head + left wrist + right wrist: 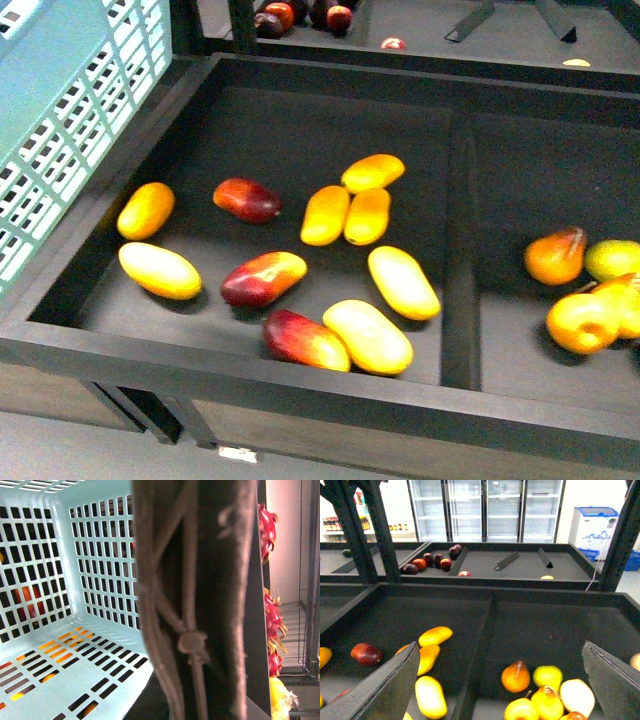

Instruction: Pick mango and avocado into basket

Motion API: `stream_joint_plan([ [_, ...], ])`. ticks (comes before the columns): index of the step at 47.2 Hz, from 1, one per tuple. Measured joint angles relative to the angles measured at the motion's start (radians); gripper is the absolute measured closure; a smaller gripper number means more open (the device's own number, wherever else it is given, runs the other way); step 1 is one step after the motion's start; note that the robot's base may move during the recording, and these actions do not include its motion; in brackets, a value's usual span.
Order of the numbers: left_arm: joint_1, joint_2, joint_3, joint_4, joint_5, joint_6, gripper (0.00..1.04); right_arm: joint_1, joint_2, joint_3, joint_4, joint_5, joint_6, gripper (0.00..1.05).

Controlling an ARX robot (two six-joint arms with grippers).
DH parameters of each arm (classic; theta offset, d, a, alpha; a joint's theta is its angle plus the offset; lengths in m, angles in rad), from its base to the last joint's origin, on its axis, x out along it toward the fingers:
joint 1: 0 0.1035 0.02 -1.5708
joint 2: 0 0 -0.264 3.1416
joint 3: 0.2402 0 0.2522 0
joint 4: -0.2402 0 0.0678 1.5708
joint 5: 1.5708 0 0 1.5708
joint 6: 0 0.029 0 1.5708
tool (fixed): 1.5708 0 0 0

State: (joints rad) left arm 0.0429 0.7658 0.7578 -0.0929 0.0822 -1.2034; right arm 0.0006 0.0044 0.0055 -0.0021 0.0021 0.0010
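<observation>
The teal basket [70, 110] hangs at the upper left of the front view, over the bin's left corner. In the left wrist view its slotted floor [60, 680] is empty, and its brown-grey handle [160, 580] fills the middle. My left gripper [200, 680] is shut on that handle, its fingers hidden. Several yellow mangoes lie in the bin's left compartment, one [403, 282] beside the divider. My right gripper [500, 680] is open and empty above the divider, with a yellow mango [430, 696] beside one finger [380, 690]. No avocado is in view.
Three red-orange mangoes, one at the front [305, 340], lie among the yellow ones. A divider [458, 250] separates them from the yellow pears [590, 290]. A back bin holds dark and red fruit [300, 15]. Dragon fruit [267, 525] lie beyond the basket.
</observation>
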Motion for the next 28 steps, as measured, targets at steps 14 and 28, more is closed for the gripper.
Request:
stream_joint_plan([
  [14, 0.000, 0.000, 0.000, 0.000, -0.002, 0.002, 0.99, 0.000, 0.000, 0.000, 0.001, -0.001, 0.000, 0.08],
  [28, 0.000, 0.002, 0.000, 0.000, 0.000, -0.001, 0.99, 0.000, 0.000, 0.000, -0.001, 0.000, 0.000, 0.08],
])
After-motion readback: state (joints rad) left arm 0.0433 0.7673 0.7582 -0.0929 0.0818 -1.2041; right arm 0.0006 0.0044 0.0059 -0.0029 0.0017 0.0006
